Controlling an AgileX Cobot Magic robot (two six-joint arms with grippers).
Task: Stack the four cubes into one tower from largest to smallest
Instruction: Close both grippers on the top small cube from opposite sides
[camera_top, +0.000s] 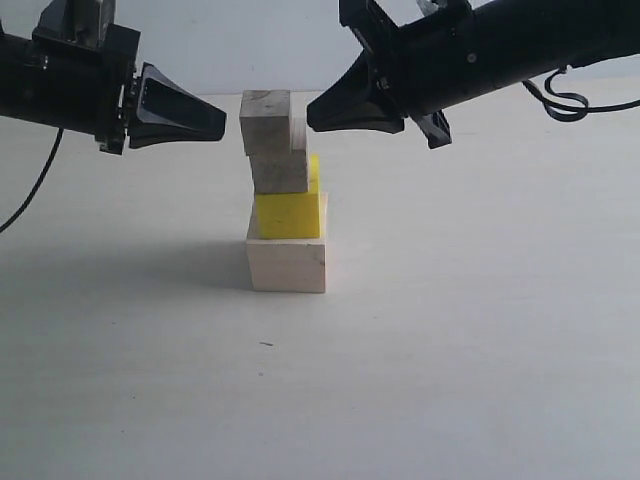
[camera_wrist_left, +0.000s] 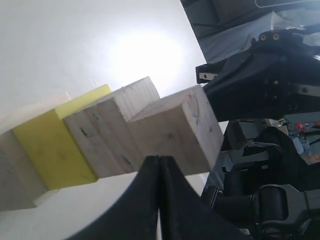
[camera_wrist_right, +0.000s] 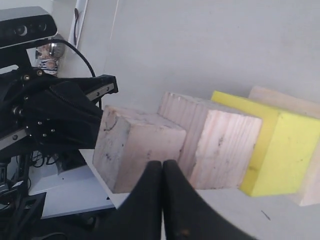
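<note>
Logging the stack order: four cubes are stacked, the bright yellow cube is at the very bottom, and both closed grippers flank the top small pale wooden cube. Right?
No. The exterior view shows the bright yellow cube second from bottom, resting on the large pale wooden cube. The rest holds: the shut left gripper and right gripper flank the top small pale wooden cube.

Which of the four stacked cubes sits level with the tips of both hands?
The topmost pale wooden cube, alone between the left hand and right hand; the yellow cube sits lower.
</note>
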